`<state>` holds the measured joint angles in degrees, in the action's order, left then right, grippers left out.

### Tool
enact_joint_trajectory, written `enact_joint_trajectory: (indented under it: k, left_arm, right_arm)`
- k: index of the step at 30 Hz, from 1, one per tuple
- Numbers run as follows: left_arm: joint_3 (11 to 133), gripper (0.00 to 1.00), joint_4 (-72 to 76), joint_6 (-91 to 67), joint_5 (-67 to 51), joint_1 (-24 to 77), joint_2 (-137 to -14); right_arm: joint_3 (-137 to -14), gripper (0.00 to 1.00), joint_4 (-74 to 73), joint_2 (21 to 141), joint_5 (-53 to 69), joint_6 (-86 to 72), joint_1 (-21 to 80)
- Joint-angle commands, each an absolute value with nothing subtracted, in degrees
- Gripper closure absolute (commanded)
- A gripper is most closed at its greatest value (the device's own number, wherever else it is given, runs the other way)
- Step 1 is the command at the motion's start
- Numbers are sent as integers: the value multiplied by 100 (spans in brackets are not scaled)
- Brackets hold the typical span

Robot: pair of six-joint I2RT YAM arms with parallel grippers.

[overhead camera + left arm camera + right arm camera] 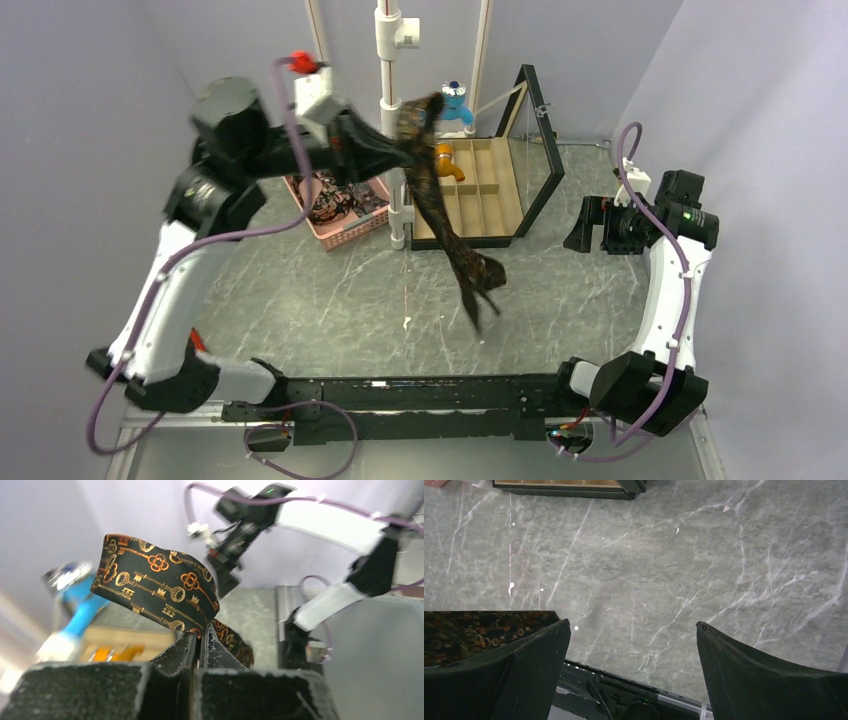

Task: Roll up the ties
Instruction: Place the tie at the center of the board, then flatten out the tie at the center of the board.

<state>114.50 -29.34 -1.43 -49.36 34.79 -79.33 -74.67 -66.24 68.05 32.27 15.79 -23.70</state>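
Observation:
A long dark tie with a gold and orange key pattern hangs in the air over the table, its wide end touching or just above the surface. My left gripper is raised high and shut on the tie partway along its length. In the left wrist view the tie loops above the pinched fingertips of the left gripper. My right gripper is open and empty, low at the right, apart from the tie. In the right wrist view the right gripper has wide jaws, with a piece of the tie at lower left.
A pink mesh basket holding more dark fabric stands at the back left. An open black box with tan compartments and an orange item stands at the back centre. A white pole rises between them. A blue object sits behind.

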Motion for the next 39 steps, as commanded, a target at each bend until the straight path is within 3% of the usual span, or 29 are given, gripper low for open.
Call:
enact_joint_trajectory:
  k: [1, 2, 3, 4, 6, 7, 9, 10, 13, 20, 24, 27, 35, 39]
  left_arm:
    - [10093, 100, -2863, -299, -5129, 2366, -6396]
    - [9563, 97, -3280, 152, -4873, 2221, -5997]
    - [8959, 85, -3611, 484, -4599, 2093, -5595]
    - [8259, 63, -3902, 812, -4411, 1985, -5226]
    - [6975, 31, -4559, 1280, -3616, 1808, -4559]
    - [6344, 22, -4771, 1437, -3183, 1648, -4191]
    - [5399, 17, -5169, 1976, -2965, 1267, -3794]
    - [5284, 3, -5174, 2064, -2852, 994, -3676]
    - [5474, 1, -5227, 2472, -3358, 649, -3891]
    - [5798, 3, -5685, 4486, -4222, 908, -4948]
    - [5622, 12, -5491, 4709, -3636, 2571, -5693]
    - [5189, 13, -5232, 5065, -3313, 3533, -6133]
    - [4339, 8, -5268, 5935, -2099, 4800, -6953]
    - [4049, 18, -4898, 5937, -1537, 4896, -7238]
  right_arm:
    - [-7759, 3, -6873, 6901, 3354, 2118, -2392]
    - [-7720, 3, -6897, 6904, 3293, 2253, -2399]
    - [-7669, 3, -6920, 6905, 3238, 2388, -2398]
    - [-7578, 3, -6951, 6903, 3163, 2535, -2396]
    - [-7464, 3, -7020, 6915, 3050, 2802, -2401]
    - [-7403, 3, -7083, 6931, 2997, 2961, -2400]
    - [-7293, 4, -7263, 6996, 2901, 3269, -2386]
    - [-7228, 5, -7321, 7010, 2805, 3397, -2378]
    - [-7007, 7, -7438, 7033, 2719, 3743, -2328]
    - [-6279, 11, -6952, 6653, 2344, 4246, -1745]
    - [-5797, 18, -6413, 6388, 1965, 4028, -901]
    - [-5637, 23, -6058, 6377, 1858, 3884, -406]
    - [-5677, 39, -5436, 6820, 1762, 3420, 470]
    - [-5487, 41, -4982, 6935, 1567, 3440, 1056]
